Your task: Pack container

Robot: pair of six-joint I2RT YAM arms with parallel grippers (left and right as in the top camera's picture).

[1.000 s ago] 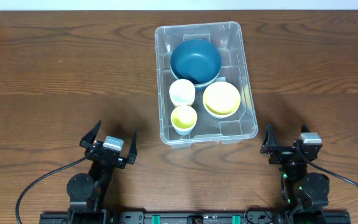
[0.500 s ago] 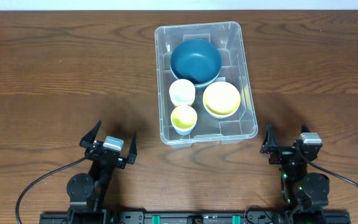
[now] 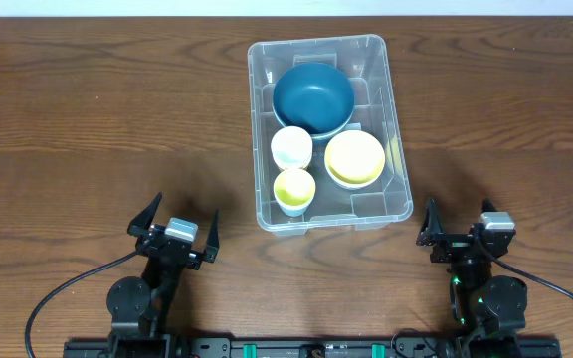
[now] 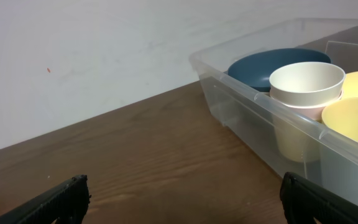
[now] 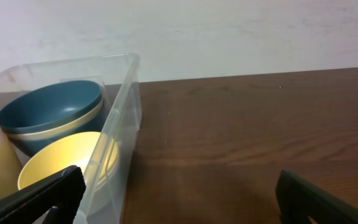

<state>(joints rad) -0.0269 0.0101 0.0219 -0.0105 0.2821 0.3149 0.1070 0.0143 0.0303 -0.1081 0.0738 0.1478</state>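
The clear plastic container [image 3: 398,129] stands at the table's centre back. Inside it are a dark blue bowl [image 3: 312,97], a white cup [image 3: 291,147], a yellow cup [image 3: 294,188] and a yellow bowl [image 3: 354,158]. My left gripper [image 3: 174,224] is open and empty near the front edge, left of the container. My right gripper [image 3: 459,221] is open and empty at the front right, just past the container's corner. The left wrist view shows the container [image 4: 241,106] with the white cup [image 4: 306,84]. The right wrist view shows its wall [image 5: 120,146] and the blue bowl [image 5: 51,112].
The wooden table [image 3: 97,109] stretches left and right of the container. A white wall [image 4: 104,56] stands behind the table. Cables curve from both grippers outward to the front edge.
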